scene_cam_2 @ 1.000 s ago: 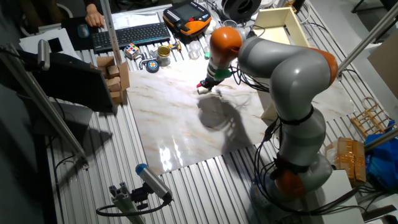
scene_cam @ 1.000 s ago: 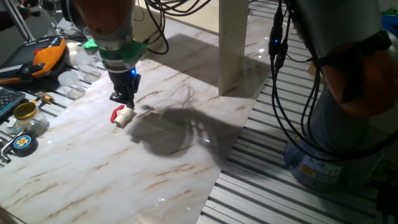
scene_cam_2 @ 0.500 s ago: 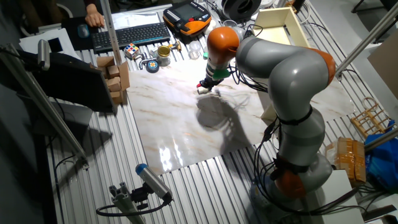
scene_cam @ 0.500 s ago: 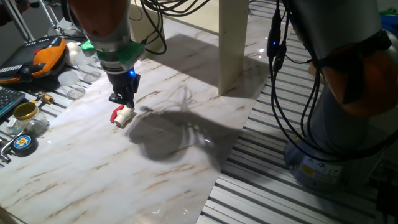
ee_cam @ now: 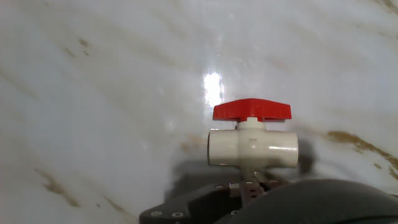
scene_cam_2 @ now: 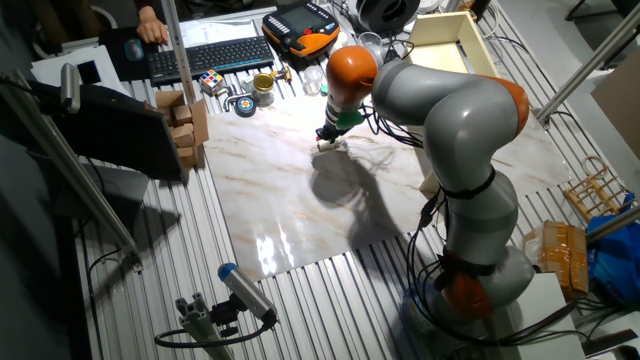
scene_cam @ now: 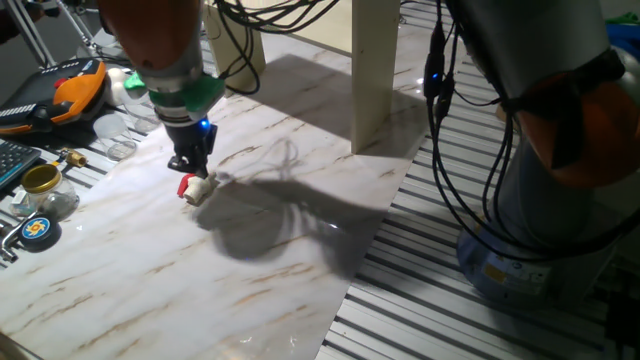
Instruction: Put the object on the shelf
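The object [scene_cam: 196, 188] is a small white plastic fitting with a red handle, lying on the marble tabletop. It also shows in the other fixed view [scene_cam_2: 328, 144]. In the hand view the object [ee_cam: 252, 148] lies close ahead, red handle up. My gripper [scene_cam: 191, 166] hangs just above it and touches or nearly touches it, also seen in the other fixed view [scene_cam_2: 329, 134]. Its dark fingers are too small and dark to show their gap. The shelf [scene_cam: 375, 70] stands at the back right; its top board shows in the other fixed view [scene_cam_2: 447, 38].
A brass-lidded jar [scene_cam: 42, 181], an orange-and-black device [scene_cam: 72, 88], clear cups [scene_cam: 112, 128] and a keyboard [scene_cam_2: 205, 55] sit at the table's left edge. Cables [scene_cam: 445, 130] hang by the arm's base on the right. The marble board ends at slatted metal.
My gripper and arm have shifted a little to the left, over the object. The object has stayed in nearly the same spot on the table.
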`<state>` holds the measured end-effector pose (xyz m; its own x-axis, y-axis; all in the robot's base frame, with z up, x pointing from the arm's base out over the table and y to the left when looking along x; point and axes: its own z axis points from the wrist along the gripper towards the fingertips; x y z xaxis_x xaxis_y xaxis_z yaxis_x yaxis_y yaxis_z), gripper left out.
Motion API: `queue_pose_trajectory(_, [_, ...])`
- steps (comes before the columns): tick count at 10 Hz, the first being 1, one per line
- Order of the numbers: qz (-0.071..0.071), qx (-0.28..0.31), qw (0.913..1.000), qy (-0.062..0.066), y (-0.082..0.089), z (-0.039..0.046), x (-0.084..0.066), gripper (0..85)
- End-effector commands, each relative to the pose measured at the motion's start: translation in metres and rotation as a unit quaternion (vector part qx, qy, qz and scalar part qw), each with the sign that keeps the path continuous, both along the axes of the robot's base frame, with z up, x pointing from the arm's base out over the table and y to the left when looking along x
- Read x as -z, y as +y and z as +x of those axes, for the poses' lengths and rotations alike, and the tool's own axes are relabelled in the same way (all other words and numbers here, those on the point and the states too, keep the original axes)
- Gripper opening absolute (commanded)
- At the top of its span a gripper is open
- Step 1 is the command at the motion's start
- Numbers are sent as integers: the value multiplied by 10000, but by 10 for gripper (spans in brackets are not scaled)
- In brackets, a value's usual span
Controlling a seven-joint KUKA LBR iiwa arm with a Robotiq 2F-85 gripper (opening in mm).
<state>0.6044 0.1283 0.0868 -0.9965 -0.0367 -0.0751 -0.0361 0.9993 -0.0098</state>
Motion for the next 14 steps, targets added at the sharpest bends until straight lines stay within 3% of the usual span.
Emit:
queue_pose_trajectory(1, [87,-37,10000,-8,-2,17,-19,0])
queue_pose_trajectory(2, [157,70,9998,-30,13,20,-36,170])
queue_pose_trajectory(3, [61,177,9996,-193,31,8,-21,340])
queue_pose_trajectory(4, [-84,285,9989,-359,49,-12,1,680])
queue_pose_trajectory(5, [-167,325,9983,-447,64,-34,19,850])
queue_pose_trajectory(14, [-74,207,9986,-472,-24,50,94,850])
